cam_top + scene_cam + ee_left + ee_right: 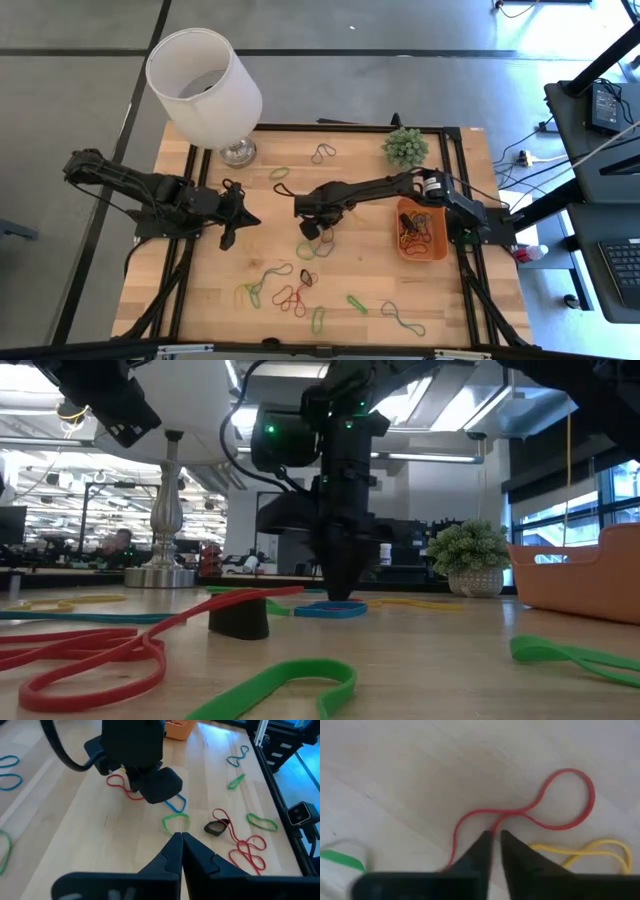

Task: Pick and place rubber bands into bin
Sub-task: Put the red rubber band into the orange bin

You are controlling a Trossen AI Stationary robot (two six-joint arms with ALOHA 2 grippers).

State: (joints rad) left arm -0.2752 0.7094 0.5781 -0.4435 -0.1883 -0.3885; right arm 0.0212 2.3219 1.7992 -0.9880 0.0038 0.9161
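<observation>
Rubber bands in red, green, yellow and dark colours lie scattered over the wooden table, most near its near edge (285,292). The orange bin (438,250) sits at the table's right and holds several bands. My right gripper (311,230) points down at the table's middle, shut on a red rubber band (567,797). A yellow band (600,851) lies beside it, and a blue one (330,609) is at its tip. My left gripper (250,216) waits shut, left of centre, and touches nothing. My right gripper pinches one strand (495,824) of the red rubber band between its two fingertips (482,842). It comes from above, pointing down. The rest of the band lies flat and slack on the table, its loop (585,785) spread out ahead of the fingers.
A white lamp (205,80) stands at the far left corner and a small potted plant (405,146) at the far right. A thick black band (238,617) and red bands (245,851) lie near my right gripper. Black frame rails (300,127) edge the table.
</observation>
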